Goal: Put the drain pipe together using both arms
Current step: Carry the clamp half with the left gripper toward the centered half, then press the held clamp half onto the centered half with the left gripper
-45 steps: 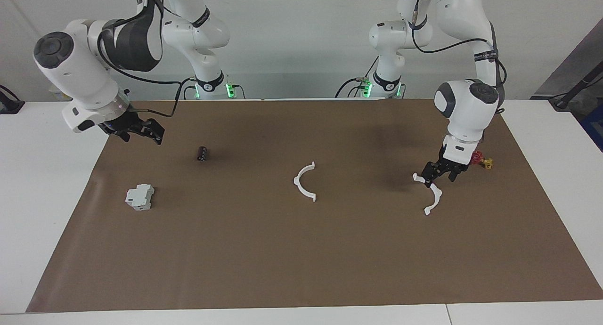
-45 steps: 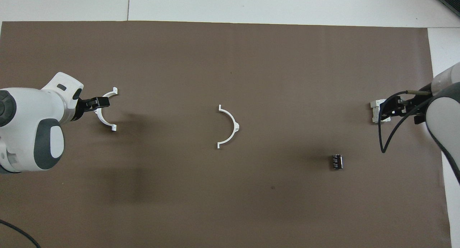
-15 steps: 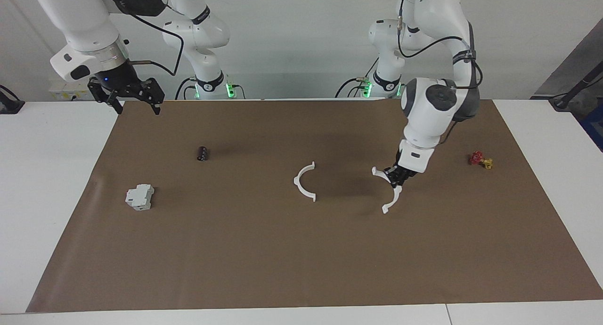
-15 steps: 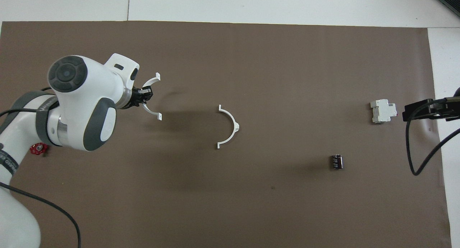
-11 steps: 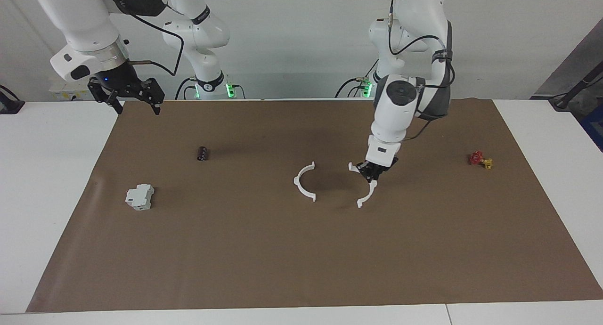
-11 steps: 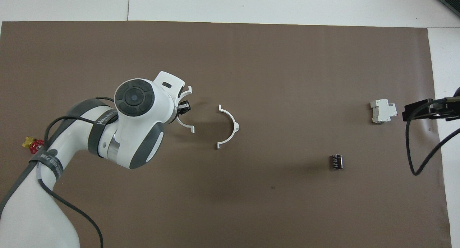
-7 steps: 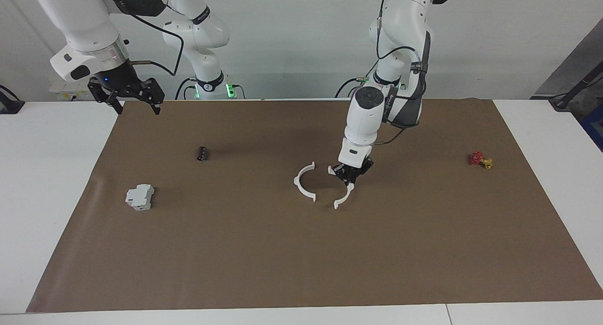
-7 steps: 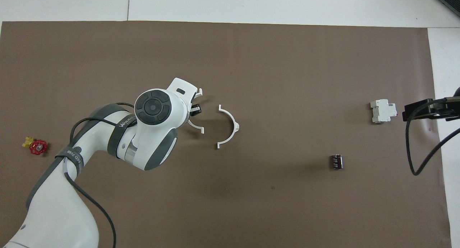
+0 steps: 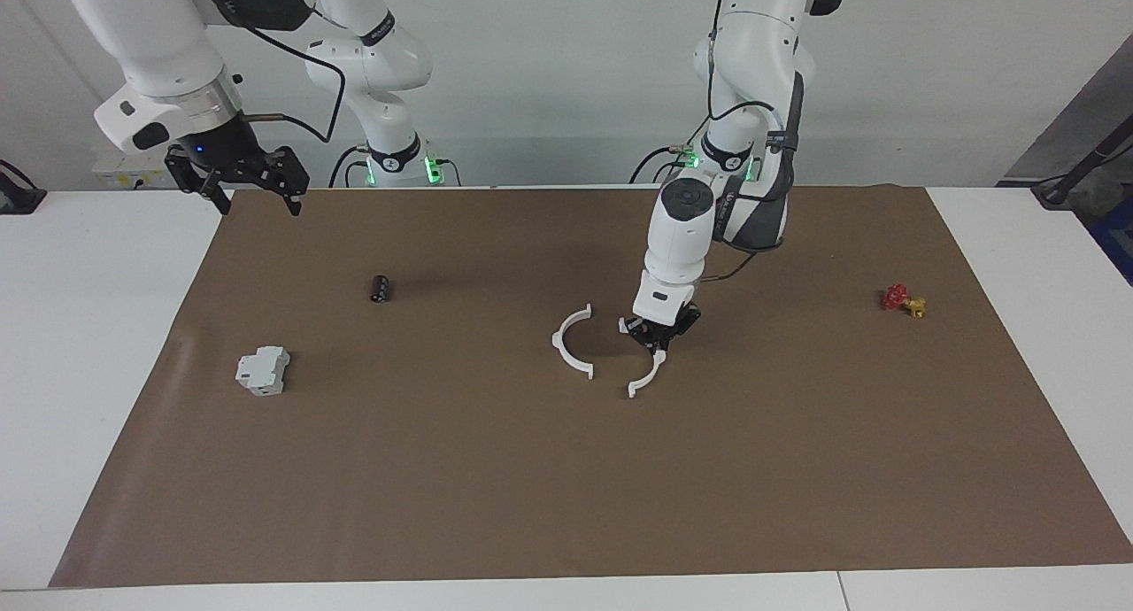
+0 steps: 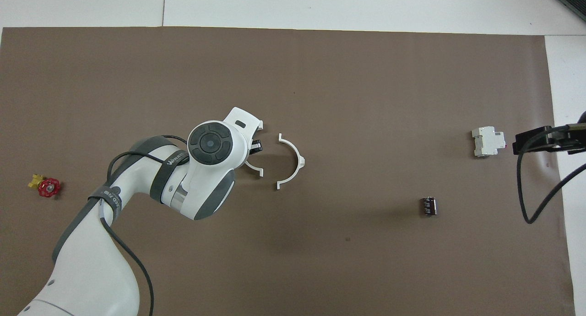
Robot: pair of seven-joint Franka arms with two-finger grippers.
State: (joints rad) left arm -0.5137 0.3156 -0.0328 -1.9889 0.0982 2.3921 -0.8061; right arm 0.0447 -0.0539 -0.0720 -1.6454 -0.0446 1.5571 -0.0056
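Your left gripper [image 9: 656,335] has carried its half-ring arc [image 9: 646,372] in from the left arm's end of the bench, and it now hangs clamped on that arc just beside the resting arc [image 9: 571,341], their open sides facing and the end tabs near but not yet touching. Your right gripper [image 9: 237,179] waits with fingers apart over the brown mat's [image 9: 566,469] edge at the right arm's end. By my reading you're about halfway: one arc delivered, and closing the gap and mating the tabs is left.
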